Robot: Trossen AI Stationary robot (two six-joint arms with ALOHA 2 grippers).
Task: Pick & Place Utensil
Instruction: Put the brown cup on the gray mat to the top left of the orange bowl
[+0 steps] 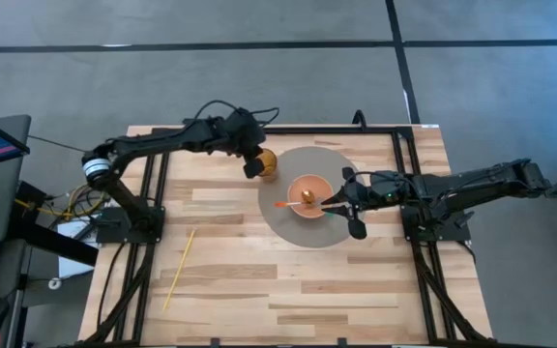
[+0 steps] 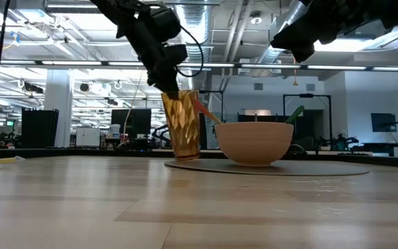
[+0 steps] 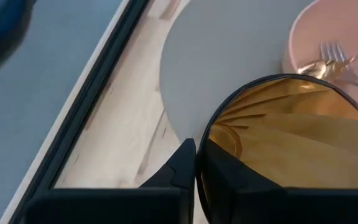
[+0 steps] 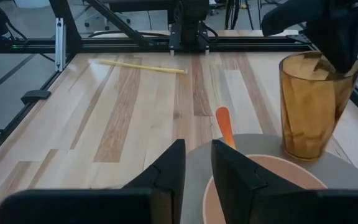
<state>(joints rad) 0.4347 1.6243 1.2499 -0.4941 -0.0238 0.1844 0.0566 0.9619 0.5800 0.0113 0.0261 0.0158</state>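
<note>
A faceted golden cup (image 1: 267,164) (image 2: 183,124) stands upright on the far-left edge of a round grey mat (image 1: 298,232). My left gripper (image 1: 252,166) (image 3: 196,152) is shut on its rim. A peach bowl (image 1: 308,197) (image 2: 254,142) sits on the middle of the mat. It holds an orange-handled fork (image 3: 328,53) and a green-handled spoon (image 2: 294,114), both leaning on its rim. My right gripper (image 1: 337,203) (image 4: 197,149) hovers above the bowl's right rim, narrowly open and touching nothing. My left gripper pinches the cup's rim (image 3: 199,140) on its left side. One finger (image 3: 225,180) is inside the cup and the other finger (image 3: 179,171) is outside. The fingers come from above, pointing down. The cup stays upright with its base on the mat.
A thin yellow stick (image 1: 179,269) (image 4: 142,66) lies on the wooden table (image 1: 259,300) toward the near-left. Black frame rails (image 1: 158,193) run along both sides of the table. Bare wood lies in front of the mat.
</note>
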